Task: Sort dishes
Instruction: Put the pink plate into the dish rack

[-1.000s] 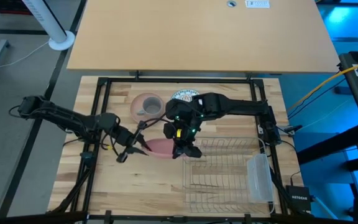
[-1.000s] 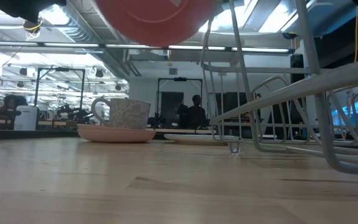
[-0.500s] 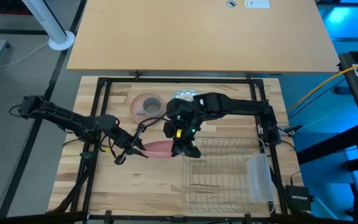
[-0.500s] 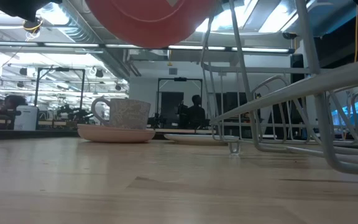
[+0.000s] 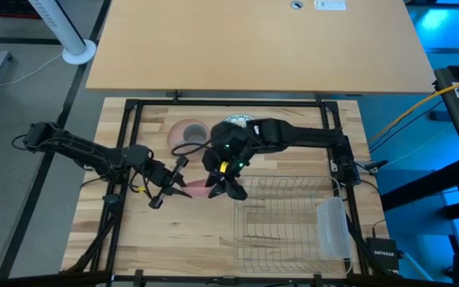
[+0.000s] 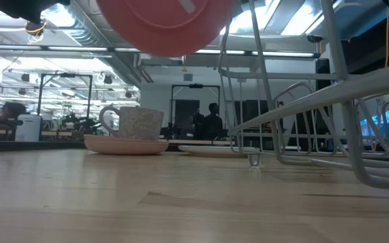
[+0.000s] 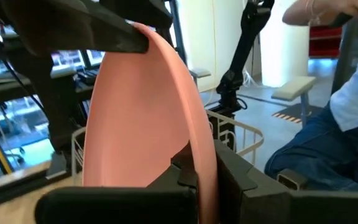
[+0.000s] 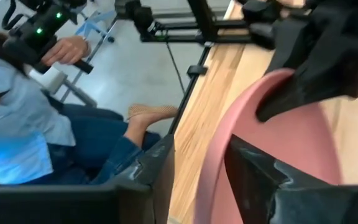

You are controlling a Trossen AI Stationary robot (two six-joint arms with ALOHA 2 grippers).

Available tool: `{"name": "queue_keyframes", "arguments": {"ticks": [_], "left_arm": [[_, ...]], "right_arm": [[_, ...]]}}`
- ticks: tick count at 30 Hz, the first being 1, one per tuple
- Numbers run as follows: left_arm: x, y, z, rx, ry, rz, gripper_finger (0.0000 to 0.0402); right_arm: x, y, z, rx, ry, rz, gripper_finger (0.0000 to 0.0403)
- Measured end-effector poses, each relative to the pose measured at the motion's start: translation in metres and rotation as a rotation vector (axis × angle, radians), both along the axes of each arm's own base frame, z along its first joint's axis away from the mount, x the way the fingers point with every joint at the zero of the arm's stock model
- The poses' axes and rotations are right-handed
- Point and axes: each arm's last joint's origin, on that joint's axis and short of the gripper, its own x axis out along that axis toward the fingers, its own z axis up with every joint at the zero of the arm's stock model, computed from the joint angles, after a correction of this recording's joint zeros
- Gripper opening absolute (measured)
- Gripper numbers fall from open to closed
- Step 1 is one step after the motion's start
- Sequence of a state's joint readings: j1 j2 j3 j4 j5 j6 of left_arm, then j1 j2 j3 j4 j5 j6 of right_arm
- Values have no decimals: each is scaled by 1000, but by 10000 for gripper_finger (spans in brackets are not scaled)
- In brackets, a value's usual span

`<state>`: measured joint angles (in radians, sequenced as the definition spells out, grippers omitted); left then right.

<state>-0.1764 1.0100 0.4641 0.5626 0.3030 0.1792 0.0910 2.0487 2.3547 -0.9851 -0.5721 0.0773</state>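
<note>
High view: right arm [image 5: 293,134] covers most of the patterned plate [image 5: 240,120]; only a sliver of rim shows. Pink plate [image 5: 195,191] held between the two grippers is hidden at its right end under the right gripper [image 5: 223,185]; a good part of it visible.

Mug [image 5: 188,133] on the second pink plate [image 5: 178,137]: partly overlapped by the arm, detail too small to read.

Low view: held plate cut off by the top edge; grippers out of frame except a dark part at the top-left corner. Rack [image 6: 329,135] cut off at right and top.

Left wrist view: plate hides the desk beyond; person [image 7: 334,124] cut off at the edge.

Right wrist view: plate cut off at the bottom edge.
</note>
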Motion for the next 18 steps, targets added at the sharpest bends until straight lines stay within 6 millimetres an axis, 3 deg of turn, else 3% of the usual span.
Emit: {"name": "queue_keyframes", "arguments": {"ticks": [6, 12, 18], "left_arm": [[0, 0, 0, -108, 61, -6, 11], [0, 0, 3, -237, 93, 16, 11], [-3, -6, 16, -413, 29, 24, 11]], "right_arm": [[1, -1, 11, -12, -91, -19, 143], [-10, -6, 39, -42, -277, -2, 143], [-47, -16, 81, -232, -438, -122, 143]]}}
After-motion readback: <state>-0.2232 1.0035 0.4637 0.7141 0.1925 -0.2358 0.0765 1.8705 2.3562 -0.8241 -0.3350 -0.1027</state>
